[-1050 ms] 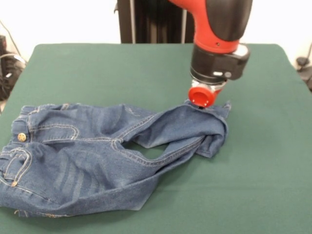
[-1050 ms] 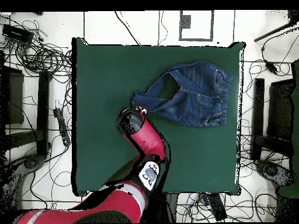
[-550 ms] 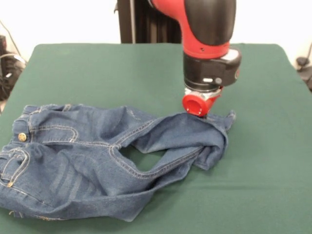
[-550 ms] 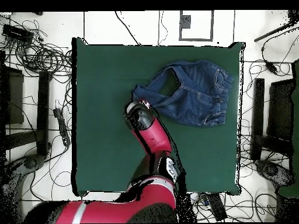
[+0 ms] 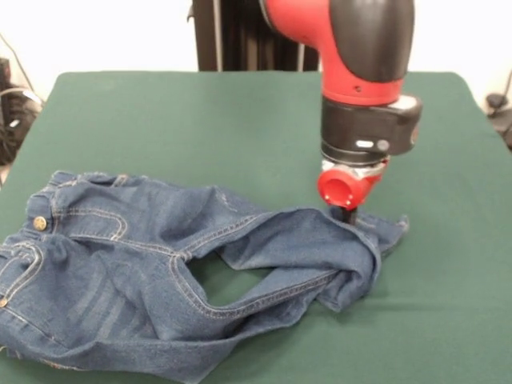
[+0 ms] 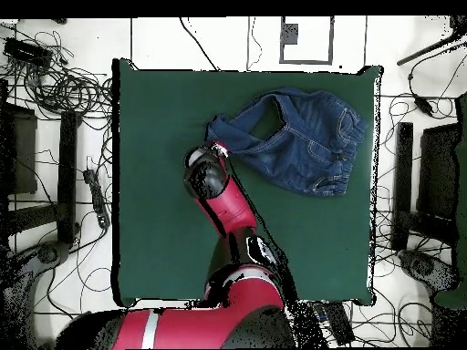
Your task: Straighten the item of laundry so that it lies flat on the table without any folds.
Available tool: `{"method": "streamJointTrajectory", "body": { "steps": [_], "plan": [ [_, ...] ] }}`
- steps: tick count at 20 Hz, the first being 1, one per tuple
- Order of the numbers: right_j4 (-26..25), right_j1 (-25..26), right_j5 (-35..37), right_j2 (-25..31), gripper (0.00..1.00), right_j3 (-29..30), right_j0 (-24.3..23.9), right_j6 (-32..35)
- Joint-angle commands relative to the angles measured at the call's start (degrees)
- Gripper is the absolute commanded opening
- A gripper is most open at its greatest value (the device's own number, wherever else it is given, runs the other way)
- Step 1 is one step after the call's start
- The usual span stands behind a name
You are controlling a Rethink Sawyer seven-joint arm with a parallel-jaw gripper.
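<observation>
The item of laundry (image 5: 120,264), a small pair of blue jeans, lies rumpled on the green table (image 5: 200,120). Its waistband and brass button are at the front view's left edge. One leg stretches right and doubles back on itself at the cuff, leaving a gap of bare table between the legs. My gripper (image 5: 344,214) comes straight down onto the upper edge of that cuff and is shut on it. In the overhead view the jeans (image 6: 310,146) lie at the upper right of the table (image 6: 164,228), with the gripper (image 6: 217,150) at their left tip.
The table's near edge is out of sight below the front view. Bare green top spreads to the right of and behind the gripper. Cables and dark stands (image 6: 68,155) crowd the floor around the table.
The gripper has shifted right and nearer the front camera, and the leg cuff has gone with it. The whole garment has turned a little with it and the leg lies more stretched out.
</observation>
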Motion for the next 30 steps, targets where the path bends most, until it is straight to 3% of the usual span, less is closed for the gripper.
{"method": "streamJointTrajectory", "body": {
  "steps": [1,9,22,28,29,30],
  "plan": [
    [4.8,0.7,-1.5,10.7,0.00,2.8,2.7,19.3],
    [10.6,-5.6,4.0,5.1,0.00,6.7,7.2,17.8],
    [9.8,-18.6,11.9,1.9,0.00,18.0,6.1,14.3],
    [9.0,-22.3,7.1,8.2,0.00,24.7,-1.3,8.5],
    [7.3,-22.1,4.1,12.2,0.00,25.7,-4.6,8.8],
    [1.8,-20.3,-1.5,20.5,0.00,27.4,-11.8,12.4]
  ]
}}
